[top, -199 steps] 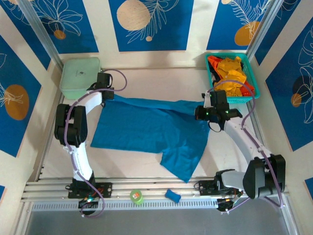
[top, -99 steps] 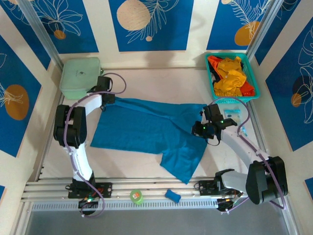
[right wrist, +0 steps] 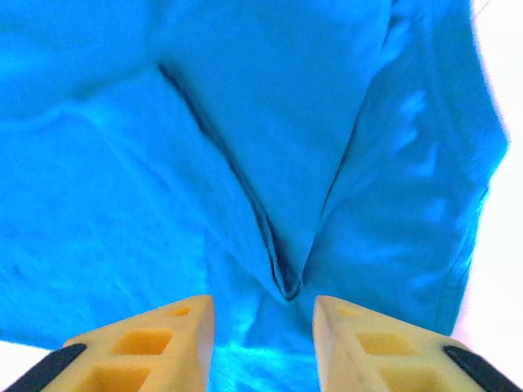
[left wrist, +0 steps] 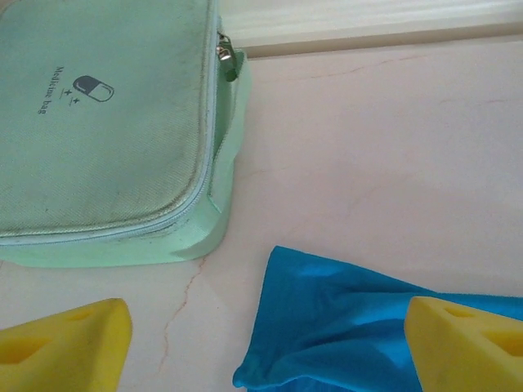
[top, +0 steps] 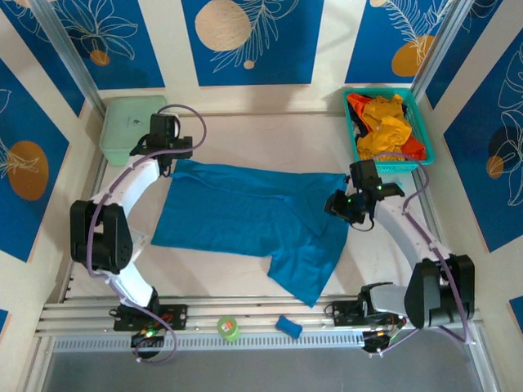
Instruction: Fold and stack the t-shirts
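A medium blue t-shirt (top: 245, 214) lies spread on the table, one flap reaching toward the front edge. My left gripper (top: 170, 153) hovers at its far left corner. In the left wrist view this gripper (left wrist: 268, 335) stands wide open, with the shirt's corner (left wrist: 343, 327) lying loose on the table between the yellow fingers (left wrist: 69, 343). My right gripper (top: 341, 206) is over the shirt's right edge. It (right wrist: 261, 343) is open, and a pinched ridge of blue cloth (right wrist: 282, 278) stands free just ahead of the pads. Yellow-orange (top: 384, 126) and red-orange (top: 357, 104) t-shirts sit in the basket.
A teal basket (top: 384, 92) stands at the far right corner. The mint-green case (top: 131, 124) (left wrist: 106, 122) sits at the far left, close to my left gripper. A green tape roll (top: 229, 327) and a small blue object (top: 288, 327) rest on the front rail.
Both grippers have opened and let go of the blue shirt. The left one drew back toward the far side. The shirt's far edge now lies flat.
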